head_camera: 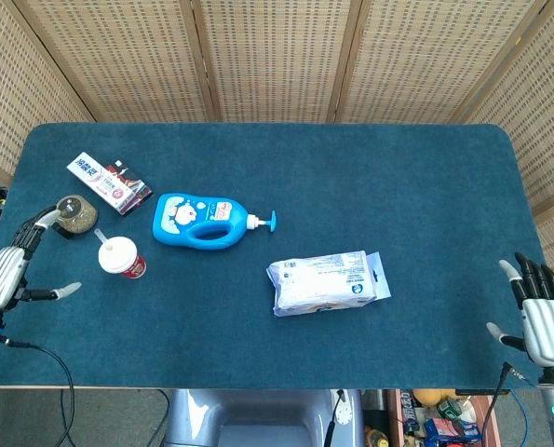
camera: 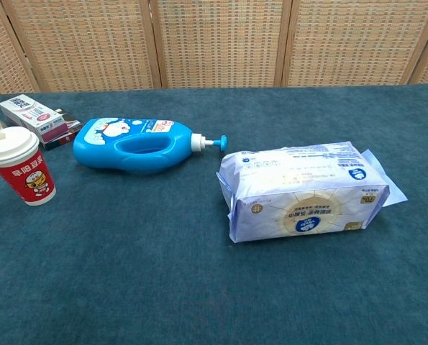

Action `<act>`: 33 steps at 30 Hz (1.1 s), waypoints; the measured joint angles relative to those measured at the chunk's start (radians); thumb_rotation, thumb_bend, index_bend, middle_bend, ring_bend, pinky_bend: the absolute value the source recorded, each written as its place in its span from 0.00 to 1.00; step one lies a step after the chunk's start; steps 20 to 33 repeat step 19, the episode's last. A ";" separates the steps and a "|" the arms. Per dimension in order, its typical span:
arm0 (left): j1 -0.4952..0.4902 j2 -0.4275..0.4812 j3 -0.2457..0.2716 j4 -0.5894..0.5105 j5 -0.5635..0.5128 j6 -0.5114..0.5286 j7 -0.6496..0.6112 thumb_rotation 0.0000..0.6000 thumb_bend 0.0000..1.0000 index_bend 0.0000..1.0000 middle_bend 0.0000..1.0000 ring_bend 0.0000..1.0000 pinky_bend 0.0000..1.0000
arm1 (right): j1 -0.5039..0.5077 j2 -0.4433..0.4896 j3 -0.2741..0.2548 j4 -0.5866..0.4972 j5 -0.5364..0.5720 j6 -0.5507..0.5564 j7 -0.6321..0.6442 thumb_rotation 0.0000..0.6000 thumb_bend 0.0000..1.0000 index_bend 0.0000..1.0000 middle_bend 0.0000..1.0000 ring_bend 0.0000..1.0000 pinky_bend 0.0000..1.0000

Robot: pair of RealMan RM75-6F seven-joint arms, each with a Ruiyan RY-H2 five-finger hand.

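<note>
My left hand [head_camera: 8, 274] hovers at the table's left edge, fingers spread and holding nothing. It is a short way left of a red cup with a white lid and straw [head_camera: 122, 258] [camera: 18, 174], apart from it. A small round jar [head_camera: 75, 213] stands just beyond the fingertips. My right hand [head_camera: 543, 321] is at the front right corner, fingers extended and empty. A blue pump bottle [head_camera: 202, 222] [camera: 134, 142] lies on its side in the middle left. A white pack of wipes [head_camera: 327, 282] [camera: 303, 191] lies near the centre.
A toothpaste box [head_camera: 101, 181] [camera: 32, 115] lies on a dark packet [head_camera: 132, 186] at the back left. The blue felt table [head_camera: 398, 196] is backed by wicker screens [head_camera: 277, 56]. Cables hang below the left front edge.
</note>
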 measured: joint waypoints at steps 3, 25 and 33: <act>0.051 0.026 0.010 -0.126 -0.017 0.043 0.263 1.00 0.13 0.00 0.00 0.00 0.00 | -0.003 0.002 0.000 -0.002 -0.005 0.009 0.001 1.00 0.00 0.00 0.00 0.00 0.00; 0.192 0.084 0.017 -0.384 -0.019 0.126 0.617 1.00 0.13 0.00 0.00 0.00 0.00 | -0.011 0.007 -0.001 -0.006 -0.013 0.024 0.005 1.00 0.00 0.00 0.00 0.00 0.00; 0.192 0.084 0.017 -0.384 -0.019 0.126 0.617 1.00 0.13 0.00 0.00 0.00 0.00 | -0.011 0.007 -0.001 -0.006 -0.013 0.024 0.005 1.00 0.00 0.00 0.00 0.00 0.00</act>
